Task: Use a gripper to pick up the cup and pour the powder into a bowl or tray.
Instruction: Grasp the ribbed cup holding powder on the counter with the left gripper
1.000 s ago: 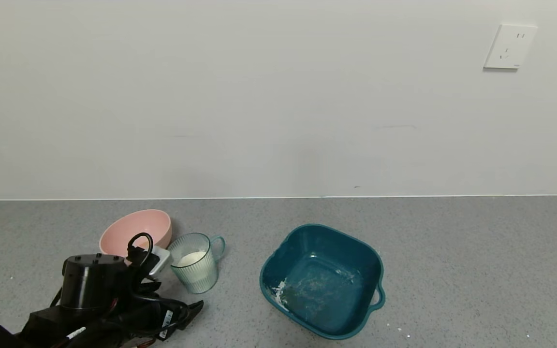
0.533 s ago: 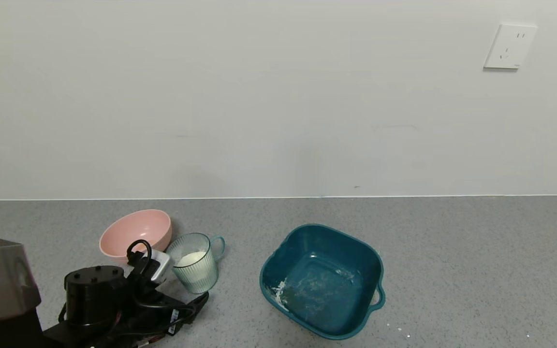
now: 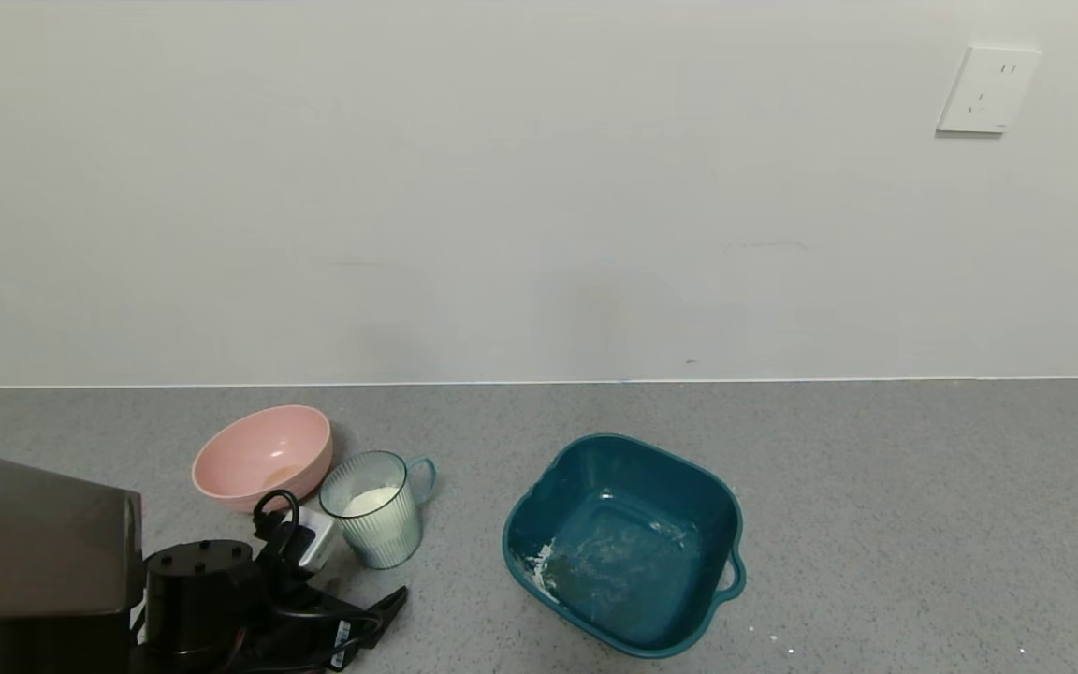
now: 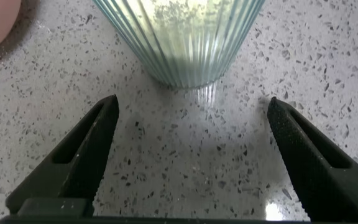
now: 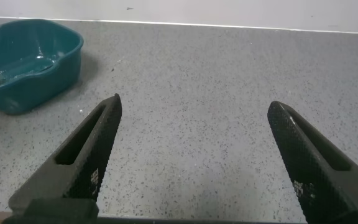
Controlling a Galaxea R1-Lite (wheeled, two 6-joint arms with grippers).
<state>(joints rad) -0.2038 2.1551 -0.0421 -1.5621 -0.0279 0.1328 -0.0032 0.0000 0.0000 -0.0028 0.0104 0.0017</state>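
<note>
My left gripper (image 3: 366, 608) is hovering low over the grey counter (image 3: 876, 487), at the 7 o'clock corner of what I am seeing from my head. Its fingers (image 4: 79, 162) are spread wide, and they are holding nothing. The cup (image 3: 378, 510) is standing upright just beyond the fingertips, at 12 o'clock from them, and in my left wrist view its ribbed base (image 4: 182, 40) is sitting between the lines of the two fingers but not touching them. The powder (image 3: 371, 501) is lying as a white heap inside the cup, which is about half full. The handle of the cup is pointing toward 2 o'clock.

A pink bowl (image 3: 263, 454) is resting just beside the cup, at 10 o'clock from it. The teal basin (image 3: 628, 543) is sitting well apart from the cup, at 3 o'clock from it, with its small handle on the side far from the cup. Some white smears are showing on the floor of the basin.

My right gripper (image 5: 194, 158) is staying away from the work, over bare counter, with the fingers also spread wide and empty. In its wrist view the basin (image 5: 27, 65) is showing far off
</note>
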